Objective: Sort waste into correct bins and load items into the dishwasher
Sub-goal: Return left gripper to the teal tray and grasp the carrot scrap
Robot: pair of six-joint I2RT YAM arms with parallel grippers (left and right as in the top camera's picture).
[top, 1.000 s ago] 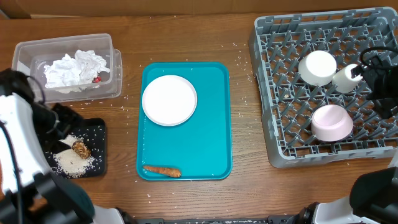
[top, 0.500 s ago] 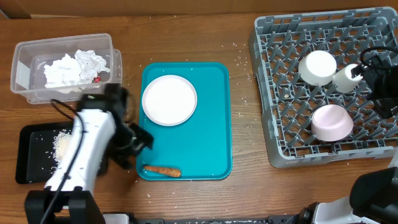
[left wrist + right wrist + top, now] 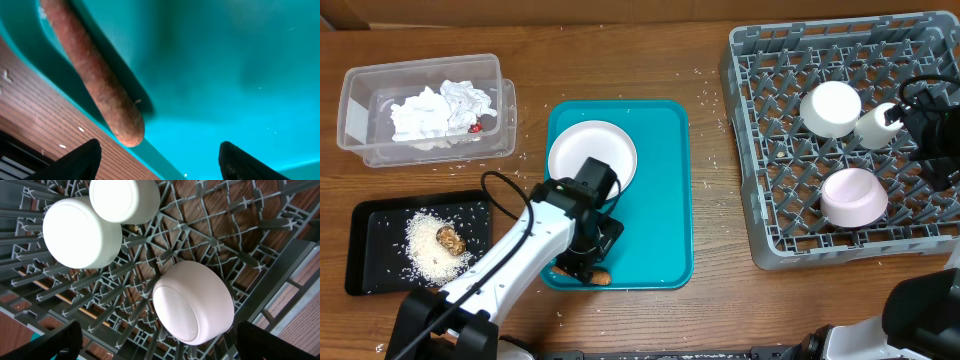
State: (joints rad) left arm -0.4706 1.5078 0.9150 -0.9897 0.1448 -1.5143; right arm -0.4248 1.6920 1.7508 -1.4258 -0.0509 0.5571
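Rough tapered carrot (image 3: 95, 80) on glossy teal tray (image 3: 225, 60), spread left tool (image 3: 157, 162) above, right tool (image 3: 167, 342) spread over lattice rack (image 3: 200, 230)

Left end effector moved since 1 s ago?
Yes. The left end effector went right, from over the black tray to the teal tray's near-left corner, above the carrot.
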